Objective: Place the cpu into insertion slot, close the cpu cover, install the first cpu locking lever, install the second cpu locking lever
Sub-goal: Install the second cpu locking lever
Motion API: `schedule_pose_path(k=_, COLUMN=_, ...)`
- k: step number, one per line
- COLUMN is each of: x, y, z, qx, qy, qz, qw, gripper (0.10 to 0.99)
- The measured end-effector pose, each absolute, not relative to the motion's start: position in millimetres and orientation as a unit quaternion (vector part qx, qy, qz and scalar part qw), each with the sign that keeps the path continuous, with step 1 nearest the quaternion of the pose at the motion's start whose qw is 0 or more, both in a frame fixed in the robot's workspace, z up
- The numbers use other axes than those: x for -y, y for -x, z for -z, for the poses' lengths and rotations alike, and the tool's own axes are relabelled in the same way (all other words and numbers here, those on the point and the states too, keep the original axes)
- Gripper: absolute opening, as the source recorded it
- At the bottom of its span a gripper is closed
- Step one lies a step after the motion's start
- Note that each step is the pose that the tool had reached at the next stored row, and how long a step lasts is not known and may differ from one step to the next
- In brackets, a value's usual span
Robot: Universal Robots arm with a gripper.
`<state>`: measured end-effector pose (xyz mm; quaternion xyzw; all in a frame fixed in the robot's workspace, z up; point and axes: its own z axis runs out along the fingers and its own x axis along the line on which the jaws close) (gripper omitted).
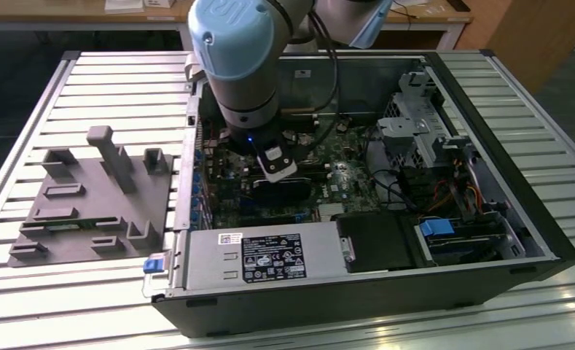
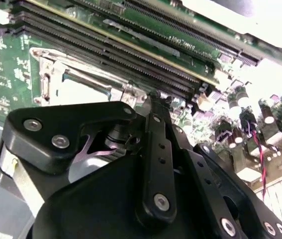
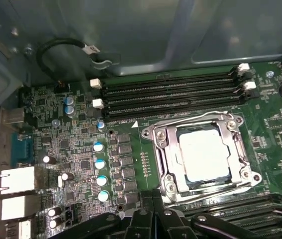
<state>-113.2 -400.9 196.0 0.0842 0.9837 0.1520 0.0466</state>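
In the first wrist view the cpu [image 3: 203,154], a pale silvery square, lies in the insertion slot [image 3: 176,175] on the green motherboard. The cpu cover [image 3: 161,147], a silvery metal frame, lies flat around it. Thin metal levers run along the frame's edges; whether they are latched I cannot tell. My gripper [image 3: 153,219] hovers just beside the socket with its black fingers together and nothing between them. The second wrist view has the gripper [image 2: 153,99] in front of the cpu cover [image 2: 46,67] and the bright cpu [image 2: 81,92]. In the exterior view the gripper [image 1: 279,182] reaches down into the open computer case.
Long black memory slots [image 3: 170,94] run beside the socket, and blue-topped capacitors [image 3: 100,164] stand on its other side. In the case there are a power supply [image 1: 267,259], a drive cage [image 1: 414,135] and cables [image 1: 452,197]. A grey fixture [image 1: 92,197] stands at the exterior view's left.
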Motion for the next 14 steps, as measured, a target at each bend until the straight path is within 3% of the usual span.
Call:
schedule_pose_path(k=9, x=400.8, y=112.4, z=-213.2, qx=-0.984, qy=-0.084, qz=-0.151, qw=0.047, gripper=0.102)
schedule_pose_path(k=14, x=400.9, y=106.6, z=-215.6, qx=-0.986, qy=-0.084, qz=-0.135, qw=0.048, gripper=0.102)
